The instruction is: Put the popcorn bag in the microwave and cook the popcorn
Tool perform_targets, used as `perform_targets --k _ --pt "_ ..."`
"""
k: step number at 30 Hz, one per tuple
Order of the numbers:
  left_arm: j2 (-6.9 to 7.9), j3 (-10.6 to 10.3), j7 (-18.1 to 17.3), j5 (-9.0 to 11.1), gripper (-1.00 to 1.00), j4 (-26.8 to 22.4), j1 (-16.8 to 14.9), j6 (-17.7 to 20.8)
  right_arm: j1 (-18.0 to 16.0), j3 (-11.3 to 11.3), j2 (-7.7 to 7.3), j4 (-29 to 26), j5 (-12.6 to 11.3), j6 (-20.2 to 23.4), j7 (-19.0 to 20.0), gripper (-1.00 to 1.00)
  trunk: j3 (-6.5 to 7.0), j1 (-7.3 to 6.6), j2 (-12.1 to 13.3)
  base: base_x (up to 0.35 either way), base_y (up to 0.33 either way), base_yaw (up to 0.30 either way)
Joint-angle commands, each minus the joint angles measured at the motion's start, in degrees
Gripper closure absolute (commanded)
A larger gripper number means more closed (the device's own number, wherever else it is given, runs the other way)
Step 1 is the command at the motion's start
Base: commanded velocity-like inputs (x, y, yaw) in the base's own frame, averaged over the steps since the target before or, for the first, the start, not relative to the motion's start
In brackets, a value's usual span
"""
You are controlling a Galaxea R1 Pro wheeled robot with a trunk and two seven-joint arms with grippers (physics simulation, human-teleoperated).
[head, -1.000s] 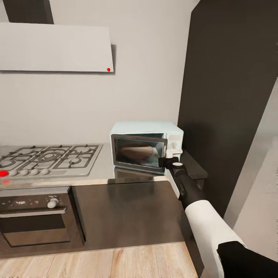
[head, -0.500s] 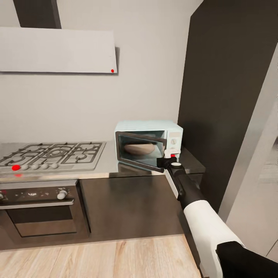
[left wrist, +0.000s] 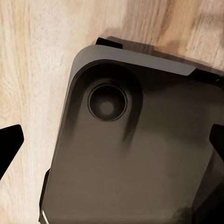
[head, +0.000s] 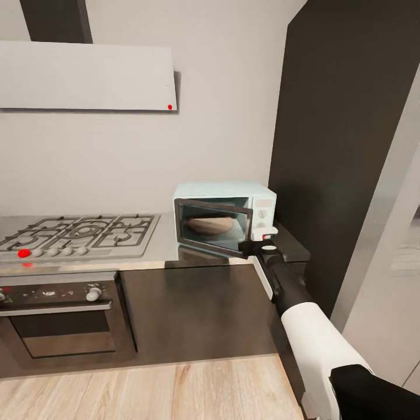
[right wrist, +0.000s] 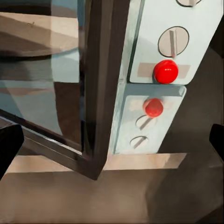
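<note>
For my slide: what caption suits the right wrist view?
Right pincer faces the microwave's red button beside its nearly shut door.

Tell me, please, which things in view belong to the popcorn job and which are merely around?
Job: microwave, door ajar; popcorn bag inside it; countertop; right gripper near the knob panel.

Merely around: gas hob, built-in oven, hood, wooden floor.

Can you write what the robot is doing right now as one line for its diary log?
stage: closing door | right gripper: at door's free edge, open | microwave: door ajar | popcorn bag: inside | left gripper: open, over robot base
</note>
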Motion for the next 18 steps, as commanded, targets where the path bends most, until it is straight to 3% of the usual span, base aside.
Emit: perform_targets --k 1,4,9,11,13,18 --pt "-0.01 0.3 0.0 0.1 -1.00 -0.1 0.0 -0.1 0.0 0.1 -0.65 -0.1 0.5 0.6 0.1 -1.00 -0.06 0.00 0.0 0.000 0.000 0.000" --pt "-0.01 0.3 0.0 0.1 -1.00 0.0 0.0 -0.1 0.0 0.3 -3.41 -0.2 0.3 1.8 1.8 -1.00 -0.06 0.00 0.0 0.000 0.000 0.000" --pt "-0.01 0.3 0.0 0.1 -1.00 -0.1 0.0 -0.1 0.0 0.2 -12.00 -0.6 0.7 3.4 16.4 -1.00 -0.06 0.00 0.0 0.000 0.000 0.000" --pt "-0.01 0.3 0.0 0.1 -1.00 0.0 0.0 -0.1 0.0 0.2 -14.11 -0.7 0.6 3.4 18.8 -1.00 -0.06 0.00 0.0 0.000 0.000 0.000" --pt "-0.01 0.3 0.0 0.1 -1.00 0.0 0.0 -0.1 0.0 0.1 -14.76 -0.7 0.5 3.4 19.1 -1.00 -0.06 0.00 0.0 0.000 0.000 0.000" --pt "-0.01 0.3 0.0 0.0 -1.00 -0.1 0.0 -0.1 0.0 -0.1 -14.22 -0.8 0.1 2.9 17.4 -1.00 -0.06 0.00 0.0 0.000 0.000 0.000"
